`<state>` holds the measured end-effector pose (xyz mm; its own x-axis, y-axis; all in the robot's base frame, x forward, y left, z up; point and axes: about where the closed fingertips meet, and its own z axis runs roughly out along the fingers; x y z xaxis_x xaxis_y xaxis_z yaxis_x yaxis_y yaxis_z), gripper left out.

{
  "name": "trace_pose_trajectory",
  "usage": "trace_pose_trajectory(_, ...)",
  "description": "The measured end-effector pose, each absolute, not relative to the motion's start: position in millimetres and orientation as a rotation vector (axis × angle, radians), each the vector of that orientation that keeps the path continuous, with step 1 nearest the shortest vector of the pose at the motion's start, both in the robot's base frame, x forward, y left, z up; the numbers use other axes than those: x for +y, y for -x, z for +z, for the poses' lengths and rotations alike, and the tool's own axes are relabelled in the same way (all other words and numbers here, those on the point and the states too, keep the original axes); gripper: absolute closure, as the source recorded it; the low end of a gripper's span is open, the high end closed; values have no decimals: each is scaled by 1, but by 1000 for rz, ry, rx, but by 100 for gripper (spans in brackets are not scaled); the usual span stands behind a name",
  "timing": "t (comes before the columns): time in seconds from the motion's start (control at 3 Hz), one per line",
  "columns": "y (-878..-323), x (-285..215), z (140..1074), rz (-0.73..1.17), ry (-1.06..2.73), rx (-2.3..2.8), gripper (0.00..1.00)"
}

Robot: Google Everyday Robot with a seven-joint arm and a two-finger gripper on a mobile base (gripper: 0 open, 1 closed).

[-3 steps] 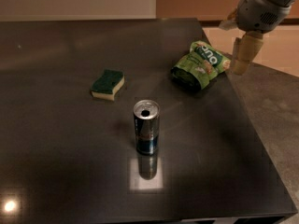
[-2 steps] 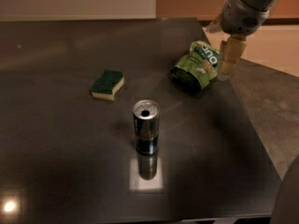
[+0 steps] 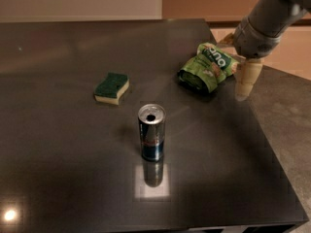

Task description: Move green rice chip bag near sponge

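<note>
The green rice chip bag point(image 3: 208, 67) lies crumpled on the dark table point(image 3: 73, 169), at the far right. The sponge point(image 3: 112, 87), dark green on top with pale yellow foam below, lies to the bag's left, well apart from it. My gripper point(image 3: 237, 62) is at the bag's right end, under the grey wrist point(image 3: 260, 30). It is open. One pale finger point(image 3: 245, 79) hangs down just right of the bag, and the other finger point(image 3: 225, 40) shows behind the bag's far edge. Nothing is held.
A blue-and-silver drink can point(image 3: 151, 132) stands upright in the middle of the table, in front of the sponge and the bag. The table's right edge point(image 3: 262, 130) runs just beside the bag, with grey floor beyond it.
The gripper has shifted left and then lower and nearer, down along the bag's right end. The bag, sponge and can have not moved.
</note>
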<state>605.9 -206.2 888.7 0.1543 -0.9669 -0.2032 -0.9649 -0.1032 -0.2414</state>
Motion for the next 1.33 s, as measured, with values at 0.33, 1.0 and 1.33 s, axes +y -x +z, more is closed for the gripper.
trace_pose_trajectory(0.33,-581,-221,838,15,2212,1863,0)
trace_pose_trajectory(1.0,-574,-237,806,38,2388,1806,0)
trace_pose_trajectory(1.33,-563,-239,812,18,2344,1785,0)
